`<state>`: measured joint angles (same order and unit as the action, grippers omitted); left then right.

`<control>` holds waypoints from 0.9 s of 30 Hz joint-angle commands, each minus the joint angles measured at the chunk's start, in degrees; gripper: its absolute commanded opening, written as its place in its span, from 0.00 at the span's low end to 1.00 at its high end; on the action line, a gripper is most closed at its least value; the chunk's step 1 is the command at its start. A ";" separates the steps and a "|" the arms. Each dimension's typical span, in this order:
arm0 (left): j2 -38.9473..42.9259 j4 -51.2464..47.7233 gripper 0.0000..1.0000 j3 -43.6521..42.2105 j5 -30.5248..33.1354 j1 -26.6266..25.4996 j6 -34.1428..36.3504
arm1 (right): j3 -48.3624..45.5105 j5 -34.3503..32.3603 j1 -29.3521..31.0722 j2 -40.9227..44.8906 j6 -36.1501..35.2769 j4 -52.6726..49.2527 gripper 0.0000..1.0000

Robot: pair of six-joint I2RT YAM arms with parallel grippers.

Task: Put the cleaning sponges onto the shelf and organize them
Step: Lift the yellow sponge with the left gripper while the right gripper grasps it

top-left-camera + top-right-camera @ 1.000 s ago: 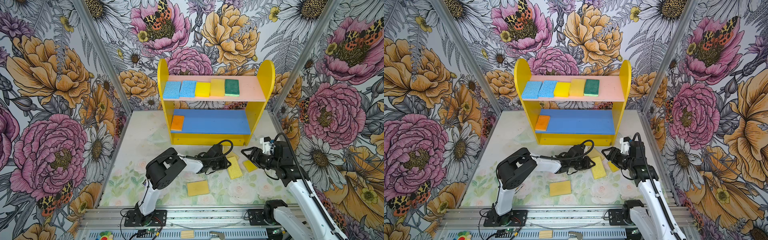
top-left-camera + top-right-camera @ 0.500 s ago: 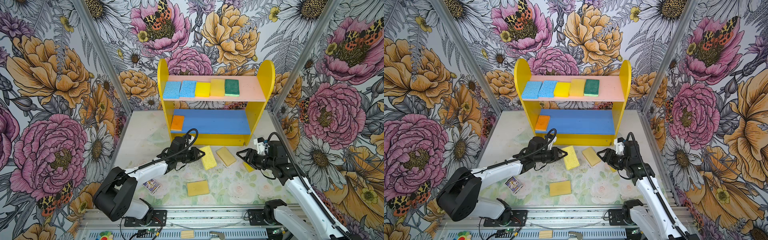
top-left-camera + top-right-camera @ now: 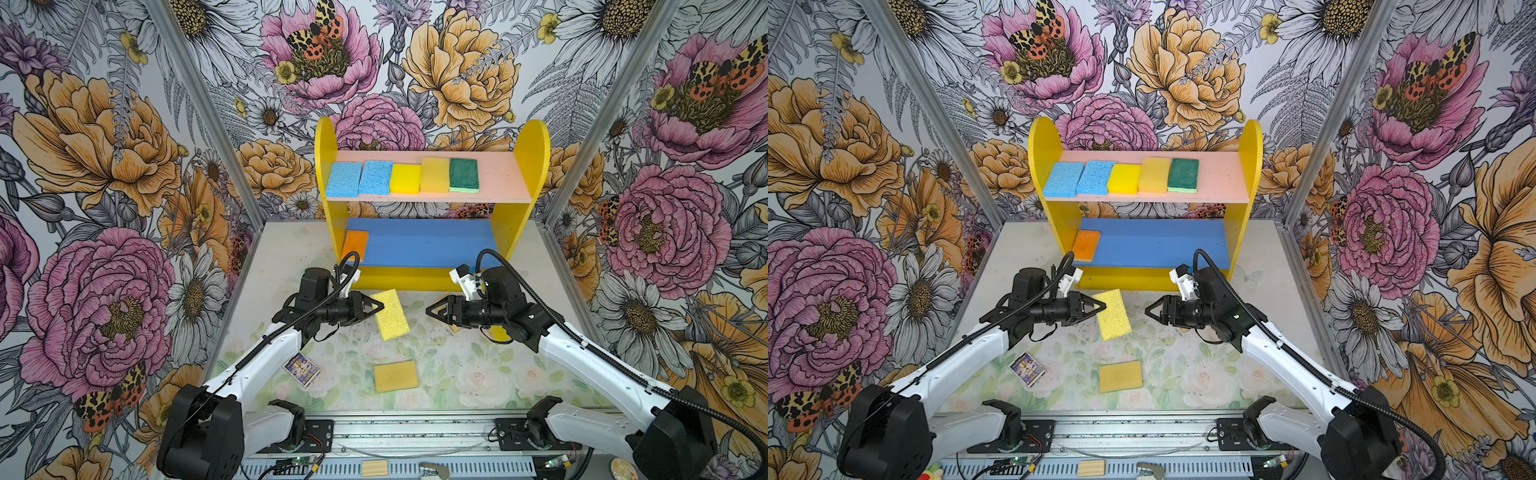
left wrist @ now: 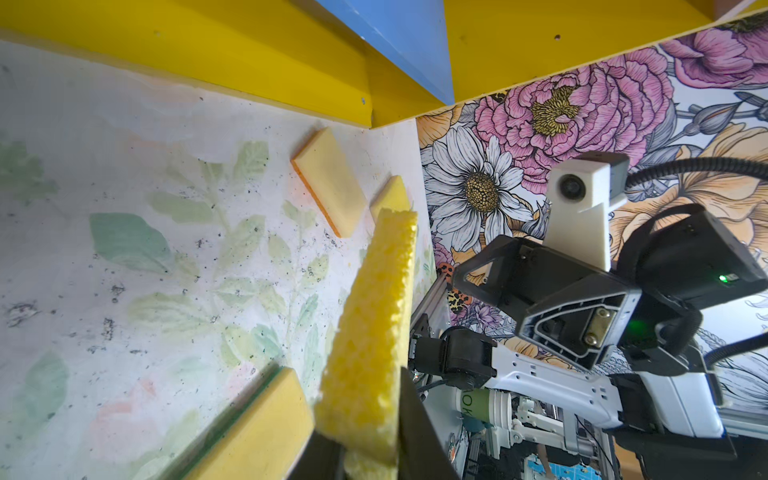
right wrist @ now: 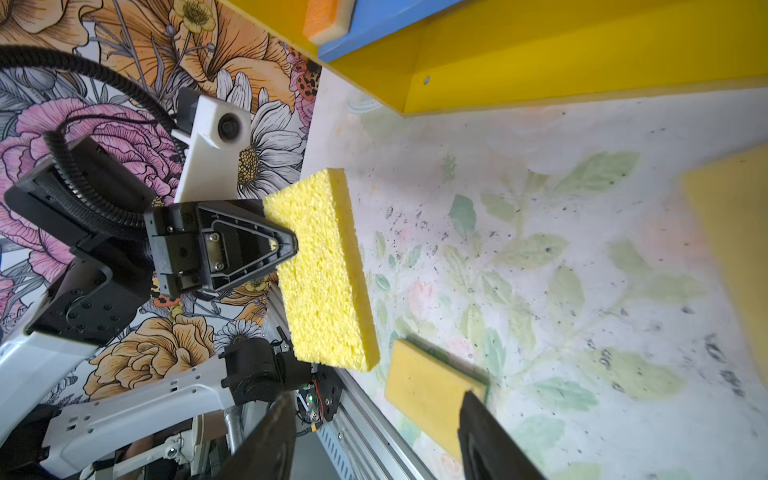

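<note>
left hand [image 3: 379,308] clamped on porous yellow sponge [image 3: 392,322] edge, off the surface [image 3: 457,374], long axis roughly toward shelf [image 3: 424,243] just behind; right hand [image 3: 432,312] open, looks empty, facing sponge

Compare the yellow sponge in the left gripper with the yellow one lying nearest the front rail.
The porous yellow rectangular foam sponge is held off the table by the left gripper; the smooth yellow rectangular sponge lies flat on it, untouched. The porous sponge is yellow throughout; the smooth sponge has a dark green underlayer. Both are yellow rectangles, not yet shelved.
</note>
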<state>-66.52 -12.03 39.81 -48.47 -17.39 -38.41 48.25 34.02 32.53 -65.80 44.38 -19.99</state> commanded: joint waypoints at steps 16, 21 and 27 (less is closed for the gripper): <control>3.54 0.49 0.20 -2.02 -6.97 3.67 0.71 | 5.47 -4.18 11.27 -10.52 0.11 7.00 0.53; 3.86 1.04 0.20 -2.54 -7.52 4.12 0.17 | 5.07 -4.22 12.32 -11.41 0.95 8.73 0.47; 4.26 1.68 0.20 -2.89 -8.03 4.46 -0.26 | 4.94 -3.89 12.56 -12.60 2.07 10.80 0.36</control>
<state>-63.31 -12.53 37.76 -54.76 -13.63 -38.63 51.68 30.65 44.73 -77.78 45.95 -12.12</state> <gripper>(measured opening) 0.197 0.372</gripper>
